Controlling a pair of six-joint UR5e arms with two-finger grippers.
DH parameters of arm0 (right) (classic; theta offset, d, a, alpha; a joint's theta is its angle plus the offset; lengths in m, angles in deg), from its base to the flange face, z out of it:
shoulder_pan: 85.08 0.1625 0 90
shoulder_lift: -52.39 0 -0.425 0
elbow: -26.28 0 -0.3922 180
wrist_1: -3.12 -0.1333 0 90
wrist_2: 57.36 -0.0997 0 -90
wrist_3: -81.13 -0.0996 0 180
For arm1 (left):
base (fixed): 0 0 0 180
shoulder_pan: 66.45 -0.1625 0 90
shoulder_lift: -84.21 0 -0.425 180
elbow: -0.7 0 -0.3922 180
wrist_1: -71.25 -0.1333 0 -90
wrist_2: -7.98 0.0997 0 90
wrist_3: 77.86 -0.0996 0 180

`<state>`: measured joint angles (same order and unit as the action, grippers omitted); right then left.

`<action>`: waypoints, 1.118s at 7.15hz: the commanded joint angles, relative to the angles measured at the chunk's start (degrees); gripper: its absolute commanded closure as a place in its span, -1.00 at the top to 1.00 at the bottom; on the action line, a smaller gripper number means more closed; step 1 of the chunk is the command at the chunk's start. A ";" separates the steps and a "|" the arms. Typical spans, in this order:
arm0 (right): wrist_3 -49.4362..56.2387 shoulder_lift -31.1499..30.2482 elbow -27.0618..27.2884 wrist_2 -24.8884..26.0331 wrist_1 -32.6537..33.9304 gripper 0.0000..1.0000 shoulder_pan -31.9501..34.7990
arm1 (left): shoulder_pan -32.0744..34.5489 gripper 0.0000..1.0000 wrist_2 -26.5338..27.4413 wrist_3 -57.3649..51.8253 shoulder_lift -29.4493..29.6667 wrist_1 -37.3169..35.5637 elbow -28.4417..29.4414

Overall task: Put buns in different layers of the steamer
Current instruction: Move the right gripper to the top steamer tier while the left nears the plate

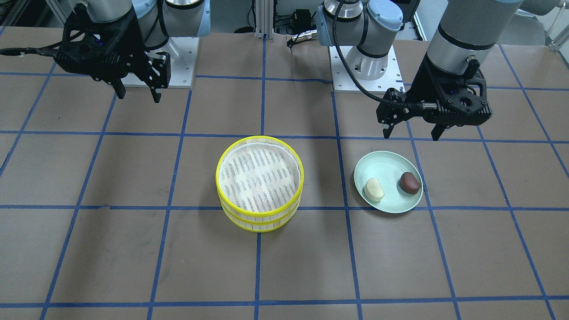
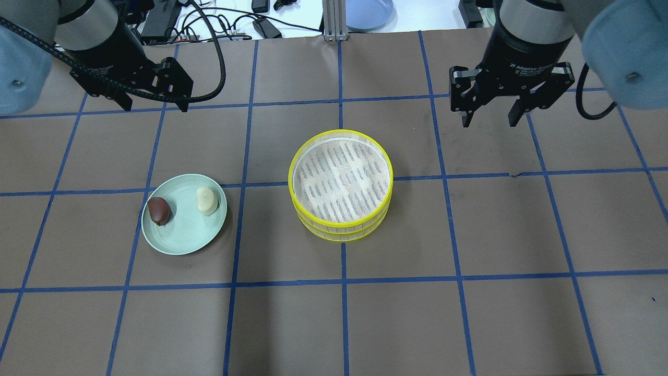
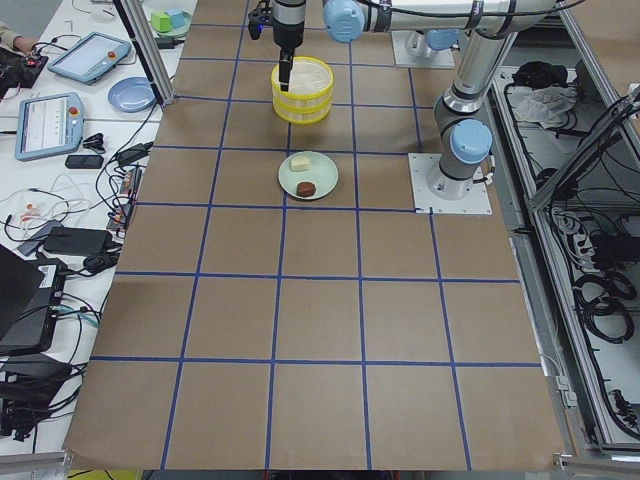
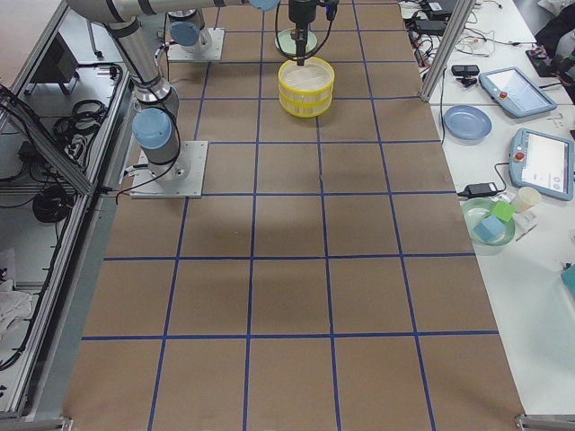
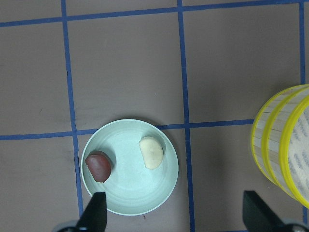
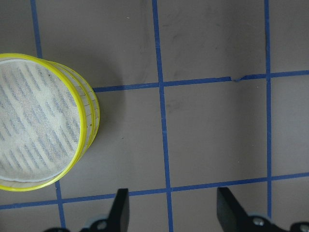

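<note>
The steamer [image 2: 340, 184] stands mid-table as two stacked yellow-rimmed trays, its top layer showing only white mesh; it also shows in the front view [image 1: 259, 181]. The cream-white bun [image 2: 206, 201] and the dark reddish-brown bun [image 2: 159, 210] lie on a pale green plate [image 2: 182, 237] to the steamer's left. My left gripper [image 2: 154, 104] hangs open and empty above the table, beyond the plate. My right gripper [image 2: 488, 118] hangs open and empty, beyond and to the right of the steamer. The left wrist view shows both buns [image 5: 151, 152] [image 5: 98, 166] on the plate.
Brown table cover with a blue tape grid. Arm bases [image 1: 360, 66] stand at the robot's side. Tablets, cables and a blue plate [image 2: 369, 10] lie on the white bench beyond the far edge.
</note>
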<state>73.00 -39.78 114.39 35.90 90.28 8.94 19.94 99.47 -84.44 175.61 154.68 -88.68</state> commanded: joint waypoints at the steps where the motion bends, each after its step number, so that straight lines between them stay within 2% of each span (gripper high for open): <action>1: 3.26 -0.20 0.04 -3.75 -0.06 0.40 -0.07 | -0.16 1.00 0.09 -0.18 0.26 -0.11 0.00; 4: 4.44 -0.20 0.12 -3.79 0.02 0.40 -0.07 | -0.60 1.00 0.27 -0.44 1.75 -0.11 -0.09; 6: 2.60 0.67 0.56 -3.79 0.20 0.41 0.37 | -3.83 1.00 -0.34 -0.18 5.35 -1.33 -3.58; 7: 1.89 3.64 0.82 -3.96 1.59 0.41 1.33 | -5.08 1.00 -0.44 -0.27 6.32 -3.78 -5.43; 8: -2.03 8.19 1.00 -4.49 5.26 0.41 5.95 | -5.44 1.00 -0.61 -0.27 7.90 -4.76 -6.49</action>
<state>74.36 -36.18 115.14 31.87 92.24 11.00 15.53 99.10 -84.67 181.71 151.62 -93.44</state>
